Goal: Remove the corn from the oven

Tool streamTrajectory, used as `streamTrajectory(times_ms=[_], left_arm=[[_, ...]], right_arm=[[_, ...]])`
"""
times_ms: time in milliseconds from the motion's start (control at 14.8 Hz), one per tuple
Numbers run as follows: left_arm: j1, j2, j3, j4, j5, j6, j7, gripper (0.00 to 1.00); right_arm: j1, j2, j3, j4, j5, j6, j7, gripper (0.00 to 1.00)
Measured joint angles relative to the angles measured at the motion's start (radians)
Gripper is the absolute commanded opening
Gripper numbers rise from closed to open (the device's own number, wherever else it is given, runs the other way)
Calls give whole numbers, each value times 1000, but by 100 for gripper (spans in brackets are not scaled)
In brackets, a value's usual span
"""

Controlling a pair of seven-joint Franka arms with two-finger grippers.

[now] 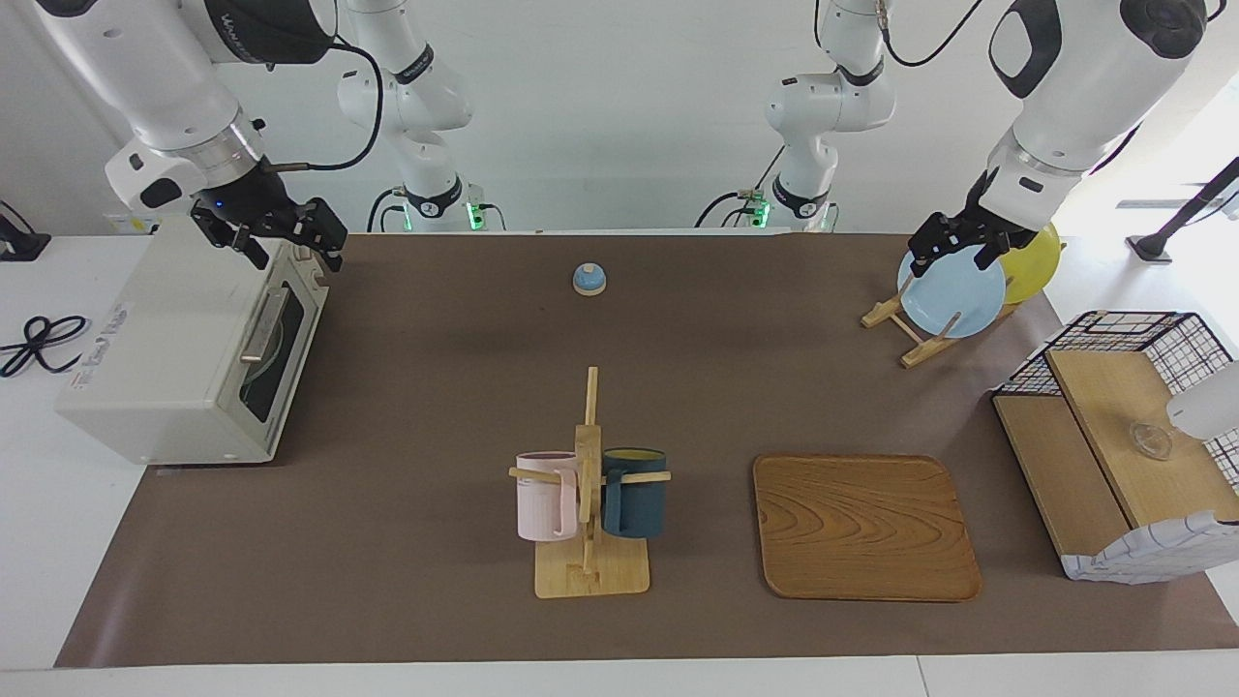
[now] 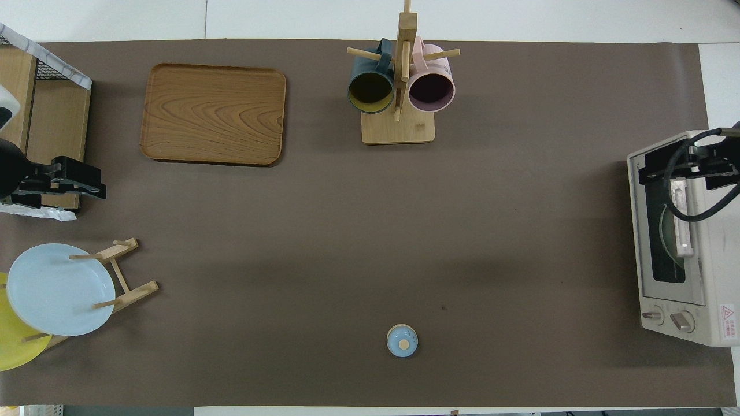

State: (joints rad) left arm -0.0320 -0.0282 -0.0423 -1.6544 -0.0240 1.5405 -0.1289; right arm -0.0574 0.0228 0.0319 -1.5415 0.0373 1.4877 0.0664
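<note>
The cream-white oven (image 1: 165,348) (image 2: 711,260) stands at the right arm's end of the table. Its dark glass door is closed, with the metal bar handle (image 1: 263,324) (image 2: 681,219) across it. The corn is hidden; only a dim round shape shows through the glass. My right gripper (image 1: 290,247) (image 2: 685,167) hangs open over the oven's top edge just above the door, holding nothing. At the left arm's end, my left gripper (image 1: 953,254) (image 2: 87,180) is open and empty in the air over the end of the shelf beside the plate rack.
A plate rack holds a light blue plate (image 1: 953,290) and a yellow plate (image 1: 1036,261). A wire-and-wood shelf (image 1: 1113,436) stands beside it. A wooden tray (image 1: 861,528), a mug rack (image 1: 589,484) with two mugs and a small blue bell (image 1: 589,279) sit mid-table.
</note>
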Motion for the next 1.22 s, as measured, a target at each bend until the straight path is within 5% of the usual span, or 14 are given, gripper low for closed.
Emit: streamTrajectory(times_ms=[339, 407, 475, 542, 610, 1220], left_arm=[[0, 0, 0, 0, 0, 0, 0, 100], [0, 0, 0, 0, 0, 0, 0, 100], [0, 0, 0, 0, 0, 0, 0, 100], [0, 0, 0, 0, 0, 0, 0, 100], [0, 0, 0, 0, 0, 0, 0, 100], [0, 0, 0, 0, 0, 0, 0, 100]], right_arm=[[6, 0, -1, -1, -7, 2, 0, 100], [3, 0, -2, -3, -7, 8, -2, 93], [0, 0, -2, -7, -7, 19, -11, 40], [-2, 0, -4, -13, -7, 36, -22, 12], [-4, -2, -7, -25, -7, 53, -33, 0], [-107, -122, -20, -385, -150, 272, -176, 0]])
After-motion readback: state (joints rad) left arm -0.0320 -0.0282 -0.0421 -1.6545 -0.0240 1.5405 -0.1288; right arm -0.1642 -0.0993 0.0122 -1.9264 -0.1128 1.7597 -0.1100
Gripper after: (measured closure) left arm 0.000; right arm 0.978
